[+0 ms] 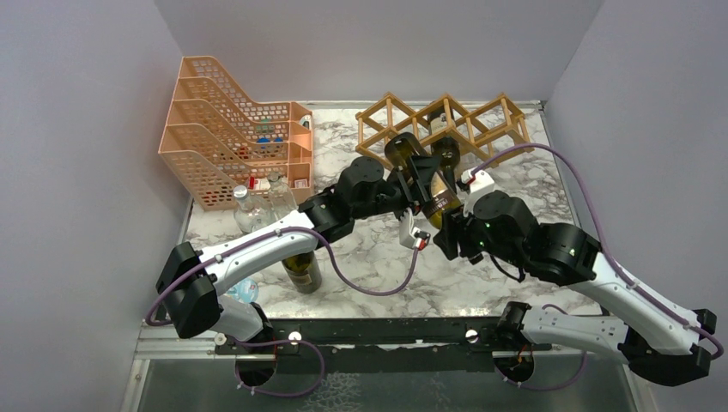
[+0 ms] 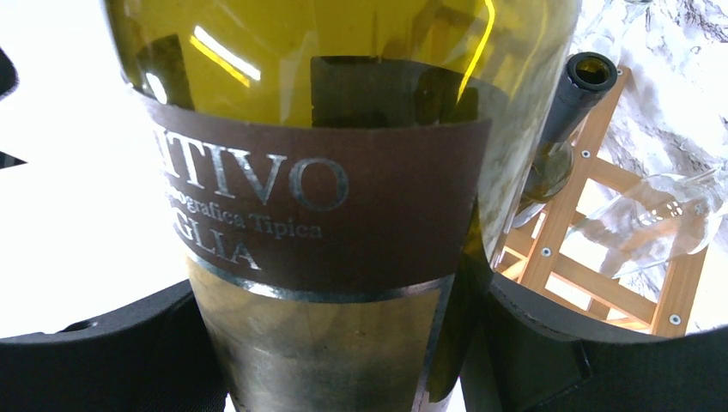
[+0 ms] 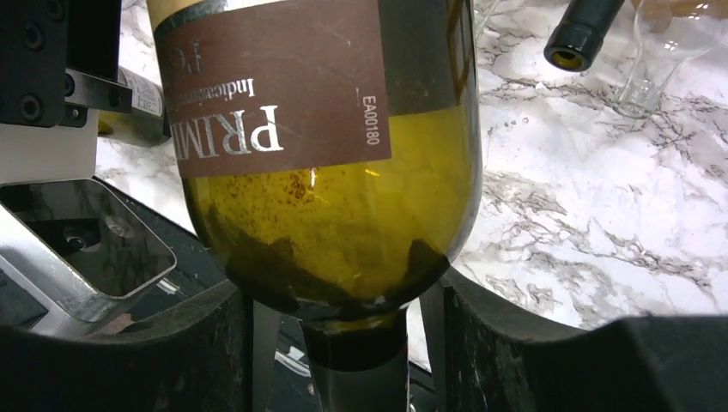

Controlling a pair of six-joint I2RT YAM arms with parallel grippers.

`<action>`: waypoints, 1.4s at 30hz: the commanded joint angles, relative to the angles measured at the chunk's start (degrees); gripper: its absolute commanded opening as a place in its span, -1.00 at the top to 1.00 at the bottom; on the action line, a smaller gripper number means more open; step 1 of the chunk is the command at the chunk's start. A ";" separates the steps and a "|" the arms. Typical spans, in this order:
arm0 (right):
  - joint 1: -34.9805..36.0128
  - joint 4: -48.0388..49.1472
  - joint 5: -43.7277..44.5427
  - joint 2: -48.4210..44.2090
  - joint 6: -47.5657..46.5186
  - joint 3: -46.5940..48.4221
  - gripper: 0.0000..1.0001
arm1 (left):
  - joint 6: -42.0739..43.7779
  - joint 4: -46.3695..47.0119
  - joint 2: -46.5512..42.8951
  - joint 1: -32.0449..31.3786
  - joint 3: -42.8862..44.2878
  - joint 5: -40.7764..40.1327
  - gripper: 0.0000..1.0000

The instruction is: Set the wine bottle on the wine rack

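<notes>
Wine rack [image 1: 442,124] — at the rear, one cell taken by a dark bottle [image 2: 577,94].
Wine bottle [image 1: 427,176] — held aloft just before it.
Left gripper [image 1: 415,184] clamped on the body, right gripper [image 1: 448,225] closing on the neck.
Risk: a slip or twist, caused by uneven release.

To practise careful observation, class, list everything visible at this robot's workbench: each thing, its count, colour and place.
wine bottle: one, olive-green glass, brown label, held above the table before the rack.
wine rack: one, light brown wood, back, right of centre.
dark bottle: one, dark glass, lying in the rack.
clear glass bottle: one, colourless, lying in the rack.
file tray: one, orange mesh, back left.
clear bottles: two, colourless, upright before the file tray.
standing bottle: one, dark olive, near left, beside the left arm.
table: one, white-grey marble.
left end effector: one, black, shut on the wine bottle's body.
right end effector: one, black, closing on its neck.
</notes>
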 commanded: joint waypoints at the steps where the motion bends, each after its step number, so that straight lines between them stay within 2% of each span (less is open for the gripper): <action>1: 0.10 3.30 -0.34 0.56 2.11 -1.31 -0.16 | -1.19 4.81 -2.01 -0.01 4.21 3.12 1.00; 4: 0.11 3.18 0.04 0.76 3.11 -1.84 -0.08 | -2.20 4.78 -2.02 -0.01 4.74 2.93 1.00; 6: 0.12 3.30 0.50 0.46 3.37 -1.98 0.05 | -2.68 4.78 -1.96 -0.01 4.97 2.70 1.00; 9: 0.14 3.40 1.37 -0.06 3.41 -1.82 0.38 | -2.95 4.67 -1.97 -0.01 4.94 2.23 1.00; 11: 0.14 3.45 2.00 -0.41 3.31 -1.57 0.67 | -3.43 4.55 -1.96 -0.01 4.92 2.00 1.00; 14: 0.09 3.91 3.07 -0.72 3.01 -0.90 0.94 | -3.78 4.55 -2.01 -0.01 4.77 2.00 1.00; 15: 0.08 3.93 3.61 -0.74 2.97 -0.71 0.97 | -3.82 4.68 -2.08 -0.01 4.46 2.00 0.98; 16: 0.14 4.00 4.16 -0.75 2.96 -0.51 0.98 | -3.85 5.08 -2.21 -0.01 4.12 1.96 0.81; 18: 0.16 4.23 5.13 -0.85 2.95 -0.18 0.98 | -4.08 6.72 -2.39 -0.02 2.95 2.00 0.16; 19: 0.16 4.39 5.71 -0.98 3.03 -0.05 0.98 | -4.31 8.02 -2.58 -0.01 2.10 1.99 -0.09; 21: 0.16 4.90 6.98 -1.32 3.09 0.15 0.98 | -4.75 10.70 -2.82 -0.01 0.42 1.91 -0.45; 22: 0.16 5.10 7.89 -1.57 3.36 0.34 0.98 | -5.01 11.76 -2.87 -0.01 -0.31 1.74 -0.88; 23: 0.14 5.30 8.76 -1.91 3.60 0.54 0.98 | -5.17 12.35 -2.88 -0.01 -0.61 1.29 -0.97; 28: 0.16 5.82 16.20 -3.65 4.51 1.25 0.98 | -5.84 12.02 -3.20 0.01 -0.68 -0.69 -0.98; 33: 0.09 3.37 23.84 -4.50 7.15 1.18 0.98 | -10.21 11.34 -5.07 -0.02 -0.46 -0.57 -0.98; 37: 0.11 3.73 24.04 -5.03 8.30 -0.03 0.98 | -21.30 12.26 -5.85 -0.01 1.64 -1.65 -0.98; 40: 0.14 3.57 23.67 -5.00 9.21 -1.02 0.98 | -32.43 13.80 -5.84 0.09 4.57 -4.89 -0.98; 42: 0.15 3.19 23.59 -4.93 10.16 -1.60 0.98 | -36.79 15.91 -5.72 0.07 5.46 -7.94 -0.98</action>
